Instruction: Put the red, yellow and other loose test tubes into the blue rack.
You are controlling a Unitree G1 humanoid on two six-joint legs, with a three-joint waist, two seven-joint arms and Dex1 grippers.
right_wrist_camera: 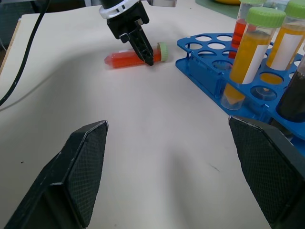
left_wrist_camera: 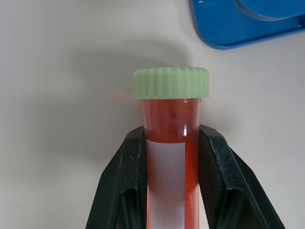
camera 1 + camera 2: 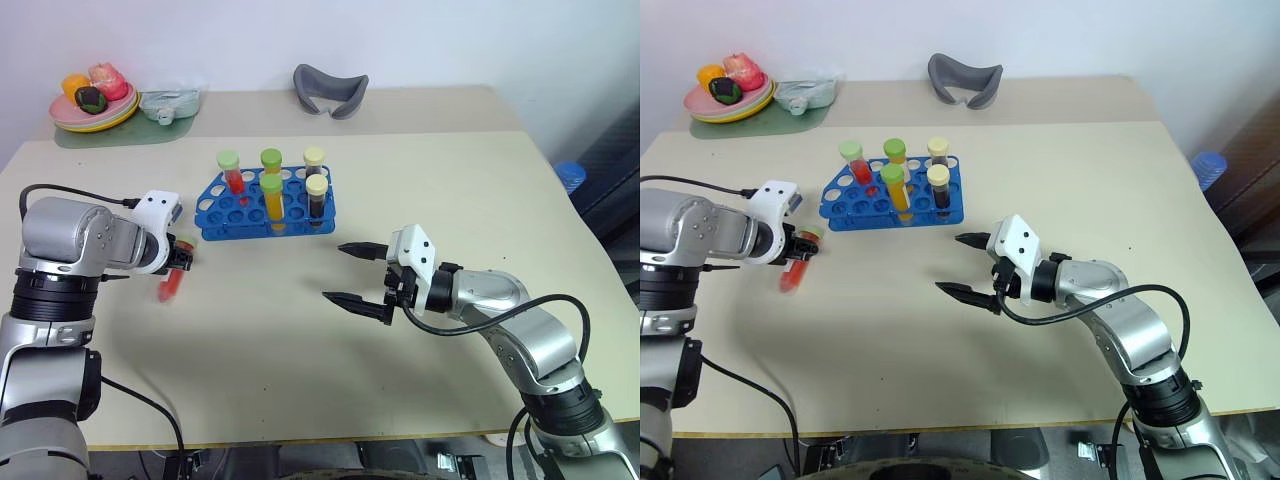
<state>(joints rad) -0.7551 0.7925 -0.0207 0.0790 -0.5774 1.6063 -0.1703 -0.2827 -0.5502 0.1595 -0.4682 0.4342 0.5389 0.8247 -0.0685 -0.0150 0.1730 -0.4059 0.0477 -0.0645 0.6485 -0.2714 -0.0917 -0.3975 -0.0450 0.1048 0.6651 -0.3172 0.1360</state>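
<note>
Clamping red tube point(image 2: 167, 143) just under cap, left gripper point(image 3: 178, 258) ready for lift from table point(image 3: 300, 340) toward blue rack point(image 3: 265, 205); right gripper point(image 3: 362, 275) spread, empty.

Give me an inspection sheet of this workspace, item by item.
Surface: beige table, bare around the arms.
Job's things: blue rack holds five capped tubes; red tube lies on the table beside it.
Clutter: fruit plate, grey curved object at the far edge.
Grippers: left gripper shut on red tube; right gripper open, holding nothing.
Cables: black cable on the left arm.
Surroundings: pale wall behind.
</note>
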